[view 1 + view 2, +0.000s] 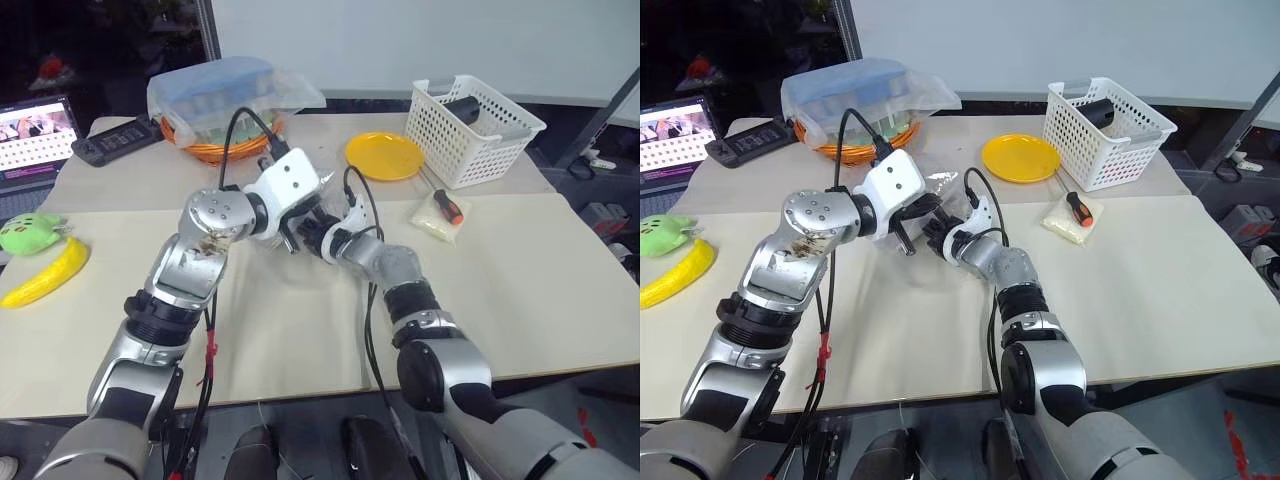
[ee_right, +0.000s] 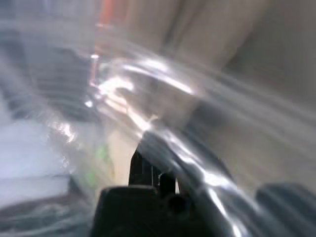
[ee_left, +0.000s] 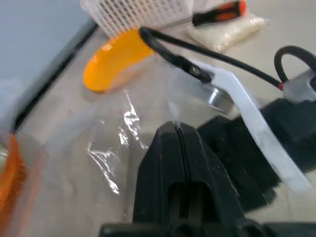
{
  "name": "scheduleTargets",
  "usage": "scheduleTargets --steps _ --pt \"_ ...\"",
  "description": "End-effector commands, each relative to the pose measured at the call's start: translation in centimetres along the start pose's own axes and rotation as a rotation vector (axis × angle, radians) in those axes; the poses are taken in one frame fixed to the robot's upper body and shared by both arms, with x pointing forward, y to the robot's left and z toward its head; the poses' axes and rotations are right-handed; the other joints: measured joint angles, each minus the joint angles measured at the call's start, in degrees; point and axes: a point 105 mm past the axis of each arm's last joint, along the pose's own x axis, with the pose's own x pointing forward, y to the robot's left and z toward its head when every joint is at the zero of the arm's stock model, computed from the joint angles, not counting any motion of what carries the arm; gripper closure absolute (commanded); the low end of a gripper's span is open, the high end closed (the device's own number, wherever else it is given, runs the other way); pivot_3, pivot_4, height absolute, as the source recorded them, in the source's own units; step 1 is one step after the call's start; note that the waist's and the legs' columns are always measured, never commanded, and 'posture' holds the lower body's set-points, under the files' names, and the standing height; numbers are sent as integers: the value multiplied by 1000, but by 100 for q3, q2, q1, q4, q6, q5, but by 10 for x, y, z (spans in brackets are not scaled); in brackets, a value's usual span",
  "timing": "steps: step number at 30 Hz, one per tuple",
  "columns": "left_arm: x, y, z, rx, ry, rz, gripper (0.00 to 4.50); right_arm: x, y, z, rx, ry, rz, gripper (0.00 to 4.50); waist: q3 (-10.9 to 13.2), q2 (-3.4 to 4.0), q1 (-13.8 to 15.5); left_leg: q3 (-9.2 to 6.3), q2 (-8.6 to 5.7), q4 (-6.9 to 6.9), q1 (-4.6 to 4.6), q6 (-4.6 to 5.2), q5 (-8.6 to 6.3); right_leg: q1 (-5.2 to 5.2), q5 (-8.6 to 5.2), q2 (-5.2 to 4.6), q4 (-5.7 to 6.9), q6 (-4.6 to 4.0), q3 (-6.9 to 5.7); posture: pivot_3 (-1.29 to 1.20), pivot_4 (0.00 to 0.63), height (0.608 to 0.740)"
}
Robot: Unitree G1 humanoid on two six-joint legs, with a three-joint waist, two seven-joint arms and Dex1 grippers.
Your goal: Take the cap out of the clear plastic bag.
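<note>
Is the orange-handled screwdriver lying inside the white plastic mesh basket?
No. The orange-handled screwdriver lies on the table, resting on a small packet of white powder in front of the white plastic mesh basket.

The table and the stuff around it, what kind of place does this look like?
Probably a robot lab or test room, not a home: a mixed set of props on one table, a white basket, yellow plate, toy banana, with a laptop beside them.

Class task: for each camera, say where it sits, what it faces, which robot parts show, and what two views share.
Head pair: high, facing down at the cream table; both arms.
Left wrist: along the shut left hand, toward the crinkly clear plastic bag.
Right wrist: along right hand, through bag film.
Shared: head, left wrist see round yellow plate.
</note>
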Motion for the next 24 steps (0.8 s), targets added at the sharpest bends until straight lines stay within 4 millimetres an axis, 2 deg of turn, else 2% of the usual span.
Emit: scheduleTargets --steps 1,7,11,15,17,21,24 --pt "4 -11 -8 8 15 -25 4500 -19 22 -27 13 81 112 4487 -1 1 37 -4 -2 -2 1 0 0 6 1 -1 -2 -4 -1 0 150 740" --pt "10 -24 -21 16 42 -44 4500 -83 9 -26 -26 90 96 4487 0 1 61 -4 -6 -3 -11 1 0 -3 2 -5 -7 -5 1 0 150 740" --pt "13 -31 -23 6 37 -52 4500 -114 4 -30 -42 86 66 4487 0 1 50 -5 -5 -4 -12 2 0 -4 -2 -4 -6 1 1 0 150 740" --pt "15 -37 -25 -3 36 -59 4500 -143 9 -33 -75 110 70 4487 0 0 39 -5 -6 -3 -4 2 0 4 -10 -5 -8 13 4 0 150 740" --pt "15 -38 -27 -6 37 -62 4500 -161 9 -33 -129 135 82 4487 0 1 34 -4 -7 -3 -3 2 0 5 -10 -4 -7 13 6 0 150 740" --pt "15 -39 -30 -8 40 -64 4500 -194 -4 -33 -272 196 58 4487 1 2 73 -4 -8 -3 -3 3 -1 13 -11 -4 -22 14 8 0 150 740" --pt "15 -40 -30 -9 41 -65 4500 -230 -13 -27 -404 281 21 4487 2 5 117 -2 -10 -4 -4 4 -1 19 -10 -3 -39 16 14 0 150 740"
